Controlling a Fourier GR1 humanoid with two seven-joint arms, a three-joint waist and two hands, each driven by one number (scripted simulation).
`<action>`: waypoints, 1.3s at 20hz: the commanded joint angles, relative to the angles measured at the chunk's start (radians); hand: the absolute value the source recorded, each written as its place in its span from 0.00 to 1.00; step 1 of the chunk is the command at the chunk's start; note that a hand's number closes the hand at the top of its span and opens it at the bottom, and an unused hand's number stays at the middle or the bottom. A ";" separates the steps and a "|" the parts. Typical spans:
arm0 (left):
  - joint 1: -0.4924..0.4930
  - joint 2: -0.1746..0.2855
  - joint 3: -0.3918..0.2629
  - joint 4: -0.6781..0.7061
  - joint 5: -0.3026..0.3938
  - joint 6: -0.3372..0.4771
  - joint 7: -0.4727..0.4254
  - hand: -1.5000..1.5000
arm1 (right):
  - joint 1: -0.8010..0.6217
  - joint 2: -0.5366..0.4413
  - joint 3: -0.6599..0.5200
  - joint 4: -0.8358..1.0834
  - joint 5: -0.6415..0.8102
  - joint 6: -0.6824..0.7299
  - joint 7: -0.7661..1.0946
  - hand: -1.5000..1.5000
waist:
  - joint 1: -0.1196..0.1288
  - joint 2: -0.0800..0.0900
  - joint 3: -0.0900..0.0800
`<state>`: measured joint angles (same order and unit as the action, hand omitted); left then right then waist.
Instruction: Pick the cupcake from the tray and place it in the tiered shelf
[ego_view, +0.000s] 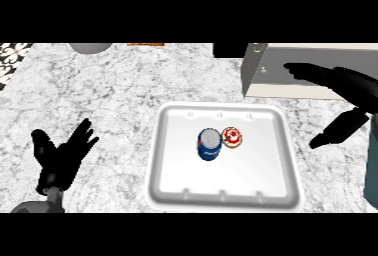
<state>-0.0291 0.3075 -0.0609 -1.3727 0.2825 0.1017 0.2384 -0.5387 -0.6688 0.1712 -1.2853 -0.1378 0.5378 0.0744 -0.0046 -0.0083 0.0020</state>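
A small cupcake (232, 137) with white and red frosting sits near the middle of the white tray (170, 170), touching a blue can (209, 145) on its left. The tiered shelf (310, 70) is a pale box at the upper right. My right hand (347, 90) hovers at the right, above the tray's level, fingers spread straight and thumb pointing down toward the counter; it holds nothing. My left hand (63, 155) rests open at the lower left, fingers up, away from the tray.
A grey round object (90, 47) and a brown item (145, 44) lie at the counter's far edge. A patterned floor (11, 55) shows at the upper left. Marble counter surrounds the tray.
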 joint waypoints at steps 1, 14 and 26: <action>0.010 -0.039 -0.035 -0.032 -0.026 0.045 0.054 0.50 | -0.001 0.051 0.049 -0.181 0.023 -0.087 0.247 0.00 | -0.007 -0.001 -0.004; -0.009 -0.033 0.010 -0.020 -0.030 -0.005 0.062 0.50 | -0.100 0.276 0.198 -0.169 0.276 -0.174 0.586 0.00 | 0.013 0.008 -0.002; 0.075 -0.071 0.017 -0.046 -0.077 -0.031 0.020 0.50 | 0.014 0.342 0.220 -0.259 0.476 -0.137 0.651 0.00 | 0.010 0.008 -0.002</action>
<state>-0.0096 0.2571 -0.0258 -1.4059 0.2259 0.0751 0.2522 -0.5501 -0.3442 0.3894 -1.5563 0.2605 0.4060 0.7507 0.0028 -0.0041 0.0042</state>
